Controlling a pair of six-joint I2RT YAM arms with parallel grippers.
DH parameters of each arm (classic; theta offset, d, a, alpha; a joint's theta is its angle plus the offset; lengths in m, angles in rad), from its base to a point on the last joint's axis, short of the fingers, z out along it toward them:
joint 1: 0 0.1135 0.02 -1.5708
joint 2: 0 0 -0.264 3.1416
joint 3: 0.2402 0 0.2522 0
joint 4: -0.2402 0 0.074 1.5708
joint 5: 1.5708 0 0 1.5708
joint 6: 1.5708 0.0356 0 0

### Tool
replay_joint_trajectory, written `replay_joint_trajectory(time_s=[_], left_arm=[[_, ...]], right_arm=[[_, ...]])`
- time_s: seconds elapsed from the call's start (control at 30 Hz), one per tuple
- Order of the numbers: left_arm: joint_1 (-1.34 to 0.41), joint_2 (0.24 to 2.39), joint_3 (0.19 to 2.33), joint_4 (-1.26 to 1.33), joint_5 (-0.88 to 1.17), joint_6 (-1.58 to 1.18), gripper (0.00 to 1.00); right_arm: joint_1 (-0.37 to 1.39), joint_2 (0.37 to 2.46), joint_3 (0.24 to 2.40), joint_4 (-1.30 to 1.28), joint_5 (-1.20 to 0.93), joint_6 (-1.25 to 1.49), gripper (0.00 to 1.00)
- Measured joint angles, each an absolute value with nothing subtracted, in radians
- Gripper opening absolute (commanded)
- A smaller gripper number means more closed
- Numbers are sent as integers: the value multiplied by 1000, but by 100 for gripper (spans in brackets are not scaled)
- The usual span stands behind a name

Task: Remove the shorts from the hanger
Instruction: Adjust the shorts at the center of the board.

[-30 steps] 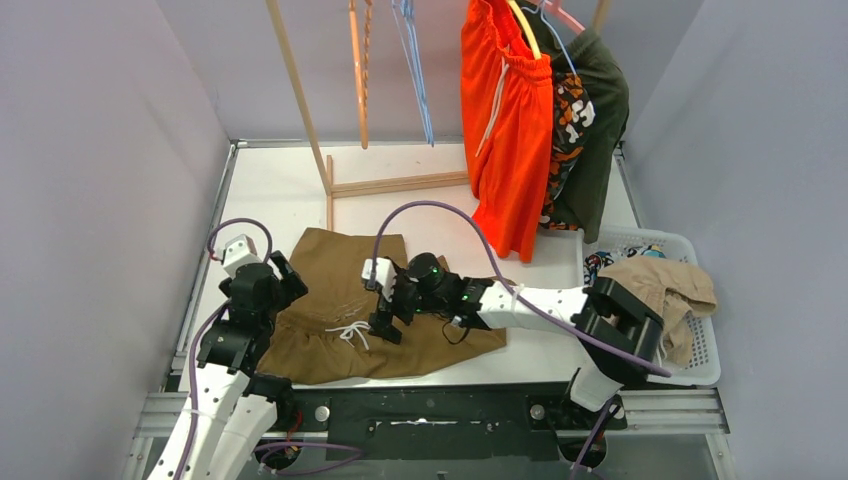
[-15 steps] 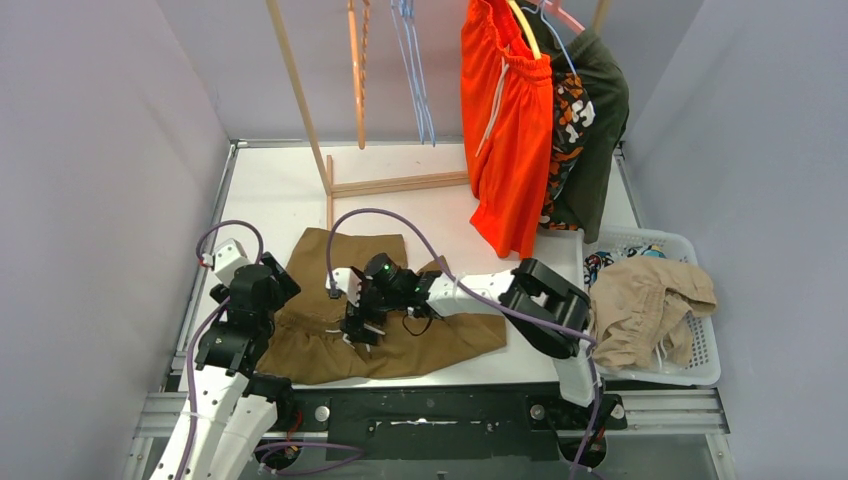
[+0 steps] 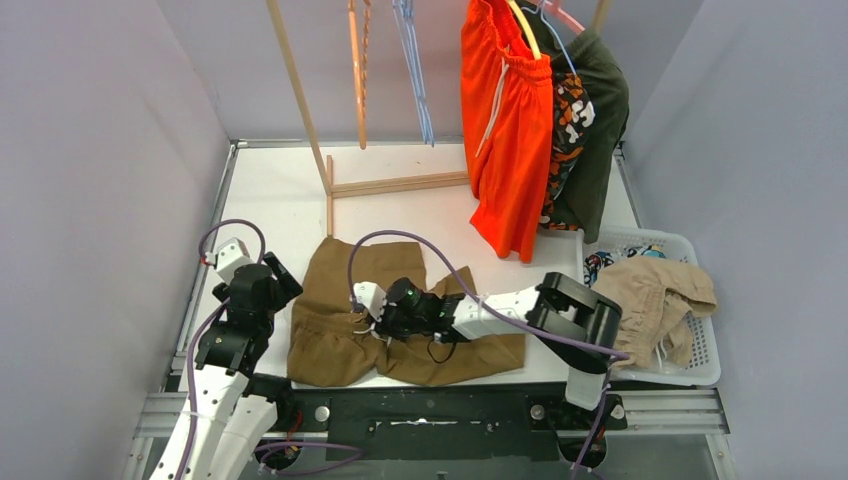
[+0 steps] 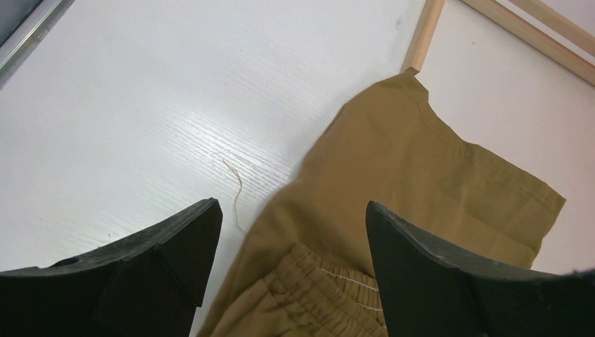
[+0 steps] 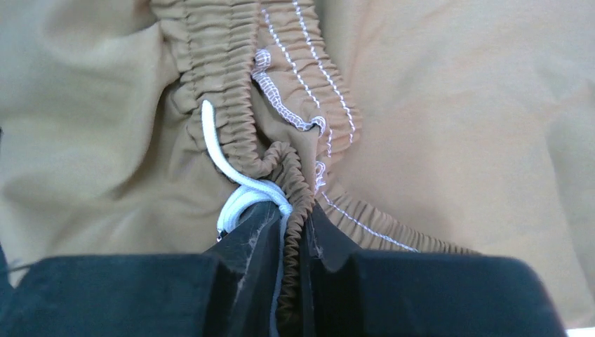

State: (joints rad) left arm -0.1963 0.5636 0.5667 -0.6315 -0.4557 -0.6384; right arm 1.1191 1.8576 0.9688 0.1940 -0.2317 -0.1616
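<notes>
The right gripper (image 3: 366, 318) lies low over the brown shorts (image 3: 335, 345) spread on the white table (image 3: 270, 190), its two fingers pressed together on a fold of the gathered waistband (image 5: 210, 42). In the right wrist view the gripper (image 5: 289, 217) pinches the elastic hem together with a loop of the white drawstring (image 5: 231, 175). White stitching runs along the waistband beside it.

The left gripper (image 3: 282, 280) stands at the left edge of the same shorts with its fingers spread and nothing between them. From its own camera the gripper (image 4: 291, 208) frames one brown leg (image 4: 414, 175) and a loose thread (image 4: 235, 189) on the tabletop. That leg's far corner touches the base of the wooden rack (image 3: 300, 110).

At the back right, bright orange-red shorts (image 3: 510, 140) hang from a yellow hanger (image 3: 525, 25). Orange-black-white camouflage shorts (image 3: 572, 110) and dark green shorts (image 3: 600, 150) hang just behind them. An orange hanger (image 3: 357, 70) and blue hangers (image 3: 415, 70) hang bare further left. Beige shorts (image 3: 650, 290) lie heaped in the white basket (image 3: 700, 365) at the table's right edge.
</notes>
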Motion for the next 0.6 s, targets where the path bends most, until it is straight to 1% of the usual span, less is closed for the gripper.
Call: replay_joint_trajectory(time_s=[0.2, 0.5, 0.6], left_arm=[[-196, 564, 567, -632, -440, -632, 75], [-196, 564, 567, -631, -435, -624, 75], [-196, 564, 567, -630, -433, -623, 75]], right_arm=[[1119, 1641, 840, 196, -132, -107, 0], [1127, 1047, 744, 280, 1, -54, 0], [1130, 916, 740, 295, 25, -27, 0]])
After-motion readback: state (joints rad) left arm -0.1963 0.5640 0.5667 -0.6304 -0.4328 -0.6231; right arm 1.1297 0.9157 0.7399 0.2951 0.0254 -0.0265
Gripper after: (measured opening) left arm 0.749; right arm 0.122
